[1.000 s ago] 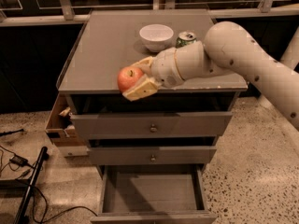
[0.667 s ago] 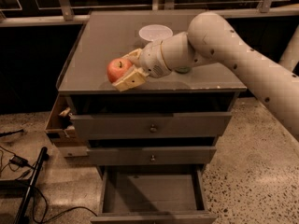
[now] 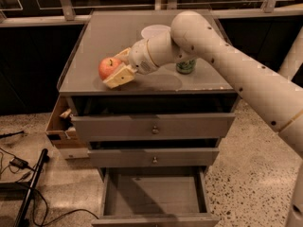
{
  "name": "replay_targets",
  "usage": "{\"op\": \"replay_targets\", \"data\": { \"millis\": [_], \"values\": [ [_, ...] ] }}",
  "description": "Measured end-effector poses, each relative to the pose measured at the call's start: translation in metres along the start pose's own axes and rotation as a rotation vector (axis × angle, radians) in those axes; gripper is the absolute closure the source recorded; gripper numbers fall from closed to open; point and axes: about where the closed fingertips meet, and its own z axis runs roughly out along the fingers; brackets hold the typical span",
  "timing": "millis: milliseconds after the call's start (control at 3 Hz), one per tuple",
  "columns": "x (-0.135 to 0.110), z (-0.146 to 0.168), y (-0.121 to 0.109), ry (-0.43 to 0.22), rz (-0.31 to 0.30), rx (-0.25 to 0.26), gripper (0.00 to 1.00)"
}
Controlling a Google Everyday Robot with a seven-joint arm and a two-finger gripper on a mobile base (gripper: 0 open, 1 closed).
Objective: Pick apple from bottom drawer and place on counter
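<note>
The red apple (image 3: 109, 67) with yellowish patches is held between the tan fingers (image 3: 119, 77) of my gripper (image 3: 115, 68), over the left front part of the grey counter (image 3: 104, 37). The gripper is shut on the apple, just above or touching the counter top. My white arm reaches in from the right. The bottom drawer (image 3: 154, 195) stands pulled out below, with a bare grey floor.
A white bowl (image 3: 152, 31) sits at the back of the counter, partly behind my arm. A green can (image 3: 185, 66) stands right of my wrist. Two upper drawers with knobs (image 3: 155, 130) are slightly open. A cardboard box (image 3: 60, 126) is at the cabinet's left; cables lie on the floor.
My gripper has carried the apple leftward and further back over the counter, from the front edge to above the left part of the top.
</note>
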Motion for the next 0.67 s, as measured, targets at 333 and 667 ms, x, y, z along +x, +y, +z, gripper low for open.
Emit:
{"op": "replay_targets", "data": {
  "millis": [333, 667],
  "values": [
    [0.0119, 0.0132, -0.0154, 0.026, 0.046, 0.002, 1.00],
    [0.0200, 0.0165, -0.0228, 0.042, 0.074, 0.007, 1.00]
  ]
}}
